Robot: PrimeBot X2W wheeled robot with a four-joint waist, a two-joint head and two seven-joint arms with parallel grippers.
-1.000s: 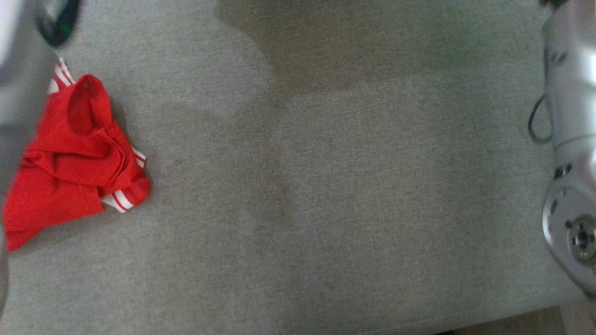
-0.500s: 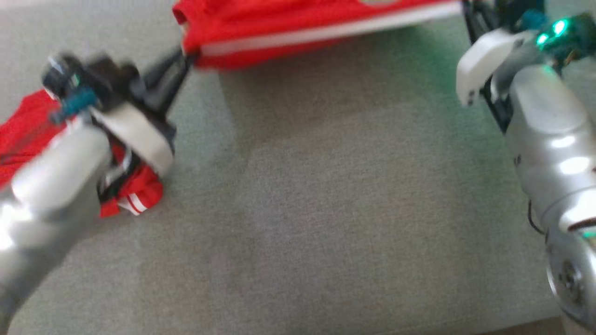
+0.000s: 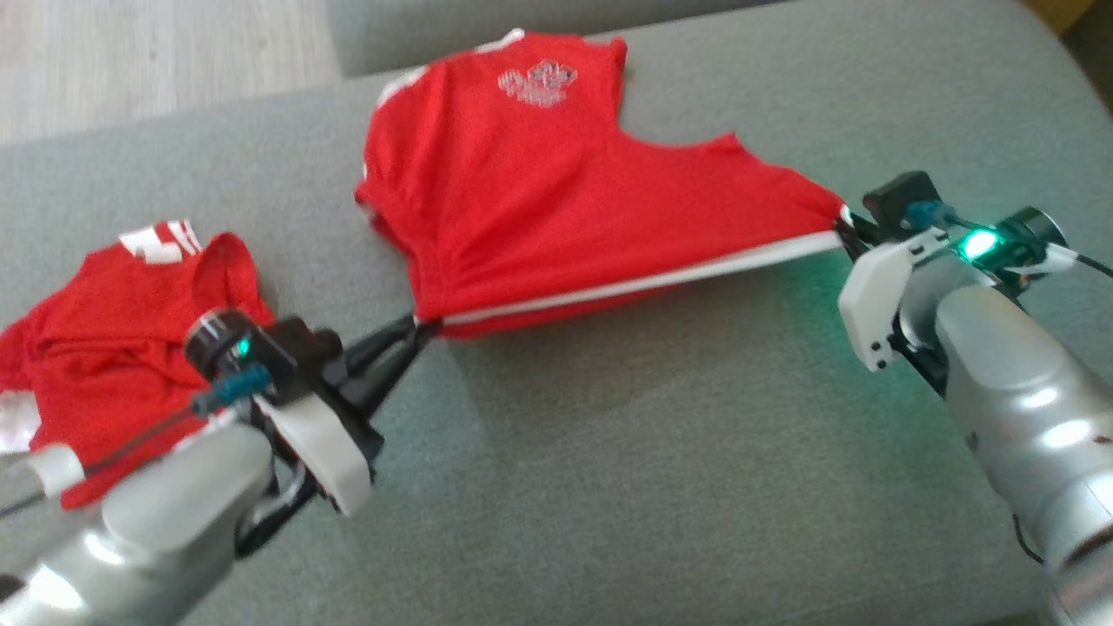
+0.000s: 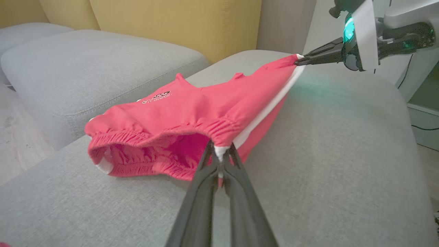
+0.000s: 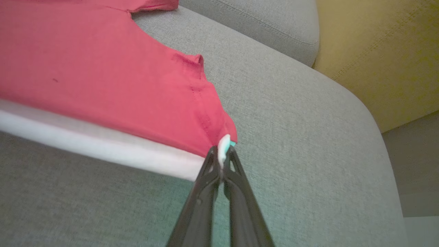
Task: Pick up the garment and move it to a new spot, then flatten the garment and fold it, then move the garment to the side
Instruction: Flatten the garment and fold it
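Left tool: pinched shut on one corner of the red garment, at the gathered elastic hem; in the left wrist view the two dark fingers meet on a nub of white trim.
Right tool: pinched shut on the opposite corner, where the white stripe ends; a green light glows on the wrist behind it.
Garment: stretched between the two tools, the stripe edge pulled taut and straight and lifted a little off the seat, casting a shadow beneath. The far part droops onto the grey seat. A small white logo shows near the far edge.
Seat: a broad grey fabric cushion under both tools, with a second grey cushion beyond it.
Other red cloth: crumpled with white markings, lying on the seat beside the left arm, apart from the garment.
Around: a yellow cushion past the seat's end, pale wooden floor beyond.
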